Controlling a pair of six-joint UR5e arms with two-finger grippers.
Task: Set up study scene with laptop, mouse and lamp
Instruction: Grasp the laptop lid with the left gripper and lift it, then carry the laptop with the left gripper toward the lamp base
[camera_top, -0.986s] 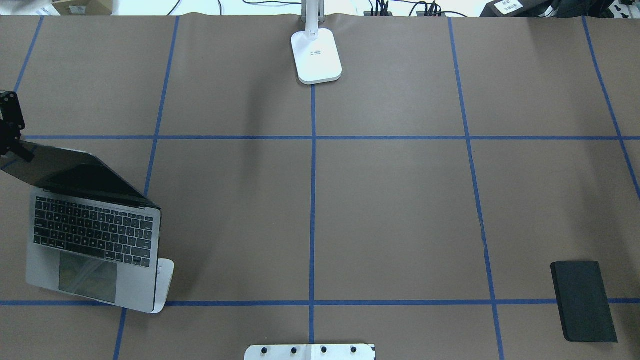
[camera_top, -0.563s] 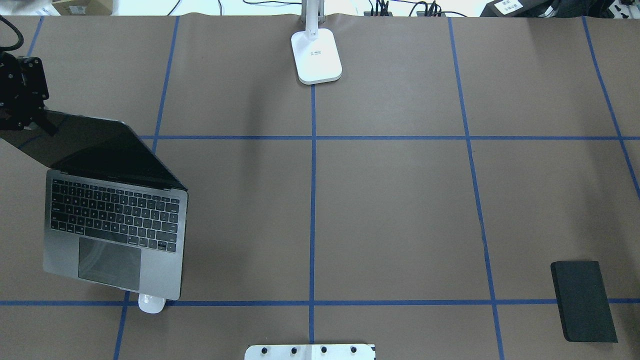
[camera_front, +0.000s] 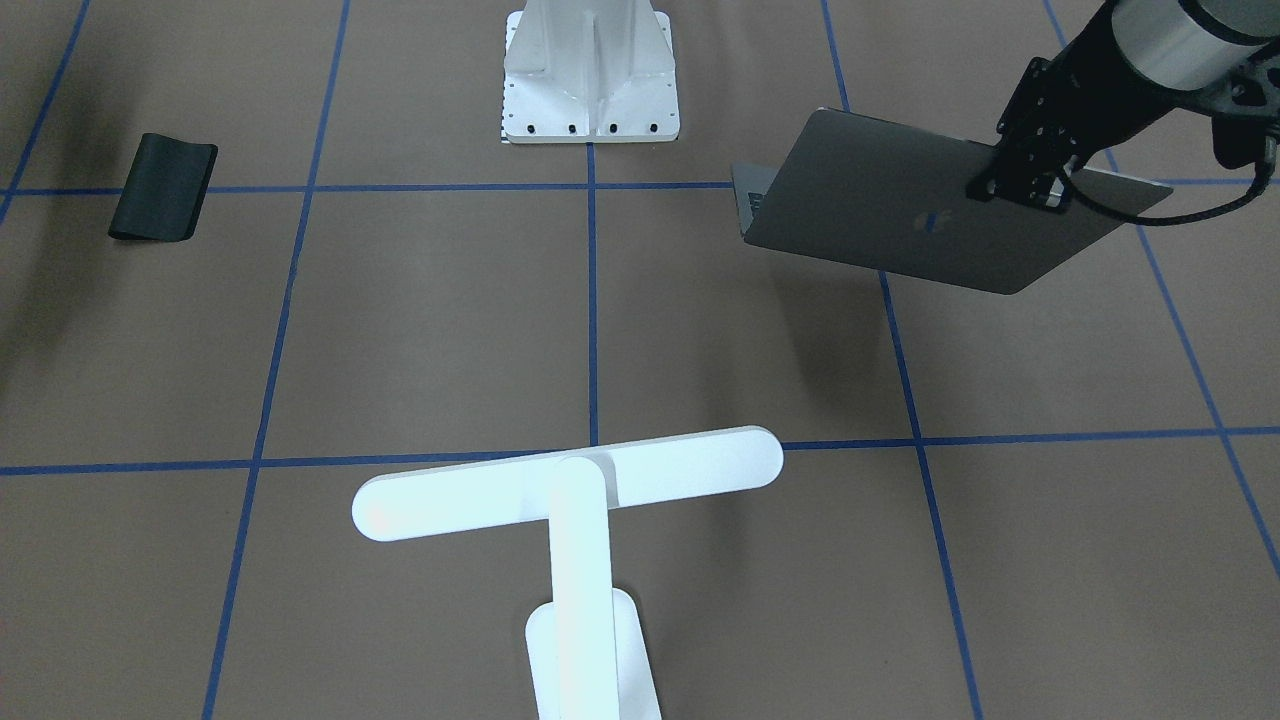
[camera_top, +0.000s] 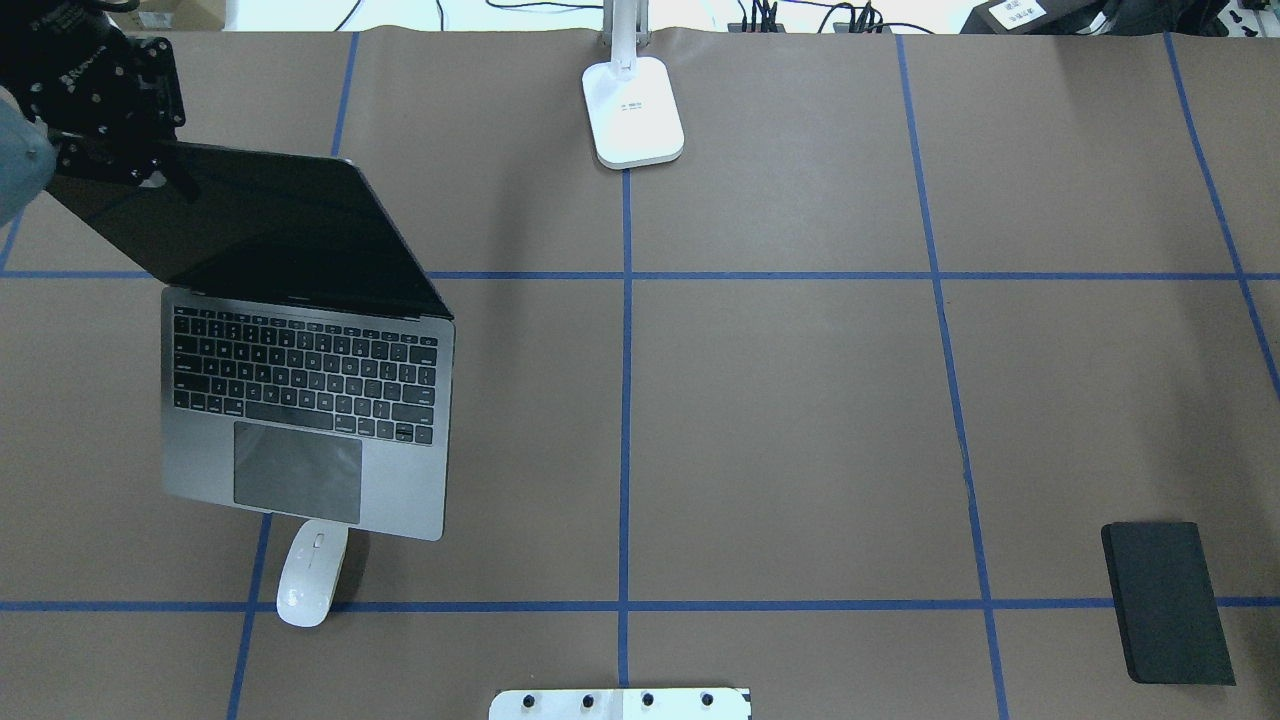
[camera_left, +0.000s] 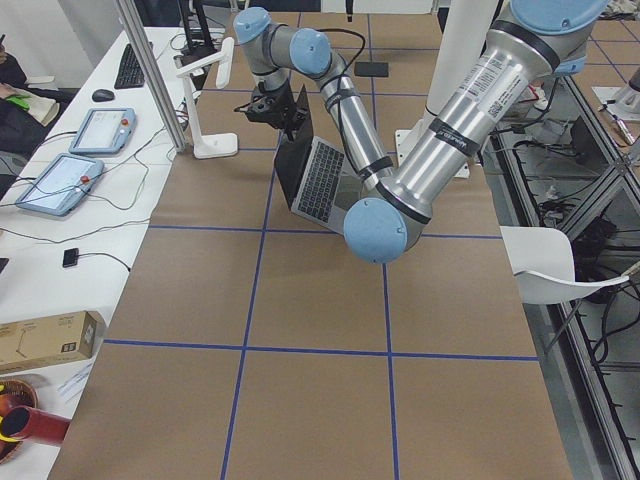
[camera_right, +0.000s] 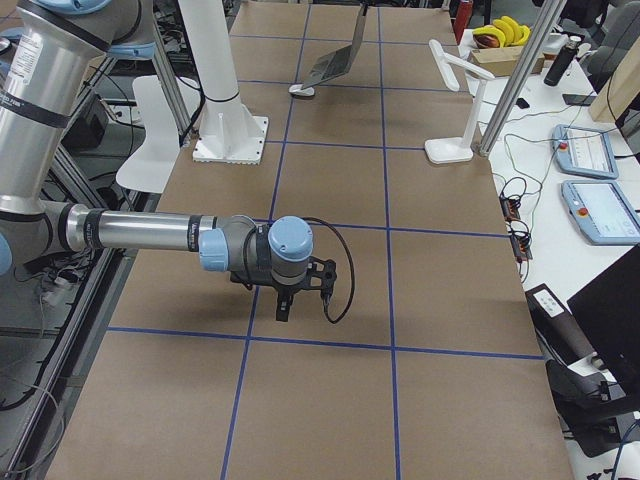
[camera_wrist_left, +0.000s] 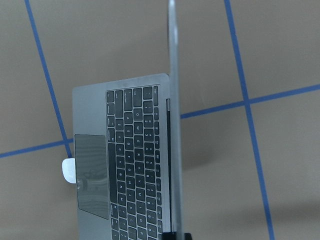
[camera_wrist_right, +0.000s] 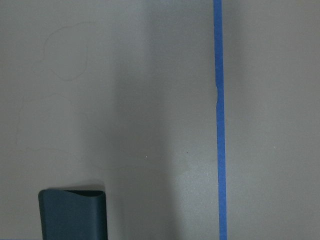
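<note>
Left tool (camera_top: 140, 172) clamped on laptop (camera_top: 300, 400) lid edge; right tool (camera_right: 288, 298) opening: wide

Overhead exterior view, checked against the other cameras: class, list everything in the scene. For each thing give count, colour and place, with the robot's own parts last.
laptop: one, space-grey, open, held above the table's left half.
mouse: one, white, at the laptop's front edge, on the robot's side.
lamp: one, white, at the far edge on the centre line.
black pad: one, black, near right corner.
pedestal: one, white, bolted, middle of the near edge.
table: one, brown cover with a blue tape grid.
left gripper: one, black, clamped on the laptop's lid edge.
right gripper: one, black, over the table's right end; open.
</note>
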